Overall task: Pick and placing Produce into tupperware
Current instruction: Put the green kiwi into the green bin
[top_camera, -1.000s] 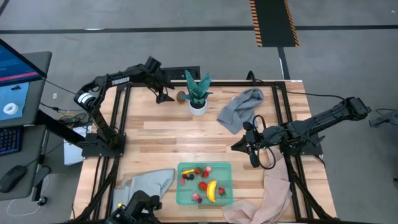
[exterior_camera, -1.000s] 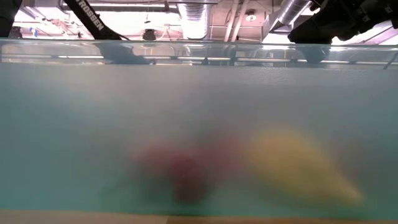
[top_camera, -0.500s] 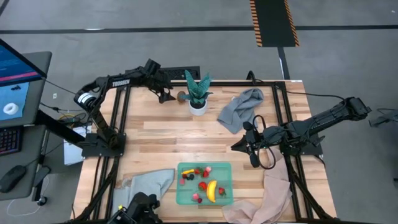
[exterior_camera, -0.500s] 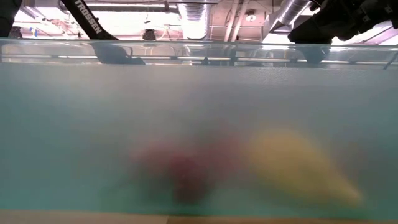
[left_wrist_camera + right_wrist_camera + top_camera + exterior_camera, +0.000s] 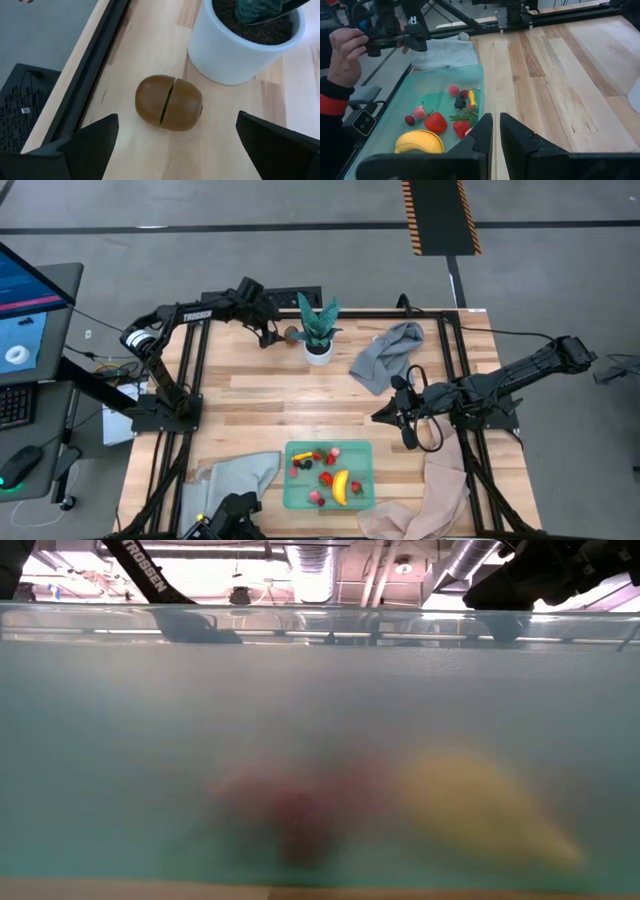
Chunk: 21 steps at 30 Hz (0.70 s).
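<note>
High view straight down; low view — pressed against tupperware.

Grey floor surrounds the wooden table, hazard-striped mat beyond.

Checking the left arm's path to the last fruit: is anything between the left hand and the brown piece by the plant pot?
No. In the left wrist view, only bare wood lies between the open left hand and the brown piece.

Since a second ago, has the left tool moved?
Yes. In the high view the left tool has edged toward the potted plant, closing on the brown fruit.
</note>
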### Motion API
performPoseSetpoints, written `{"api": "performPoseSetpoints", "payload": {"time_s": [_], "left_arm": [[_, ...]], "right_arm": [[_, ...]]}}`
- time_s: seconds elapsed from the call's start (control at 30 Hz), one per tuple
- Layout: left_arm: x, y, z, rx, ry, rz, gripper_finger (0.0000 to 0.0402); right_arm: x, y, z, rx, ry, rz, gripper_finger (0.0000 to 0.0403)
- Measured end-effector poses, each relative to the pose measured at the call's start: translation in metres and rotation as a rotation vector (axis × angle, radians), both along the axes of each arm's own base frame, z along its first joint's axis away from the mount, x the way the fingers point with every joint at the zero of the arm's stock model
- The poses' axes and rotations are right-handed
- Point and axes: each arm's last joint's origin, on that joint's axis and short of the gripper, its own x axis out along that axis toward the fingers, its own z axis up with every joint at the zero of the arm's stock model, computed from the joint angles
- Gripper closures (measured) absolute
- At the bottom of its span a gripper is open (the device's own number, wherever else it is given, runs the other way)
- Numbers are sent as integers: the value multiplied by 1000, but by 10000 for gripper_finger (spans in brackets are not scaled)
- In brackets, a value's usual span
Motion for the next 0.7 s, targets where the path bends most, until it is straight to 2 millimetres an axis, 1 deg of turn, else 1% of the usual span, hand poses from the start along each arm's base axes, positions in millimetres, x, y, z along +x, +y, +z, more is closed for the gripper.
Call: {"api": "performPoseSetpoints", "payload": {"time_s": [0.1,0.3,0.57,0.7], "left_arm": [[2,0,0,27,1,-18,10],[12,0,-8,64,5,-39,10],[15,4,-22,50,23,-38,10],[18,4,-26,60,19,-45,10]], "right_arm": [[0,0,0,0,0,0,344],[0,0,0,0,0,0,344],[0,0,0,0,0,0,344],[0,0,0,0,0,1,344]]}}
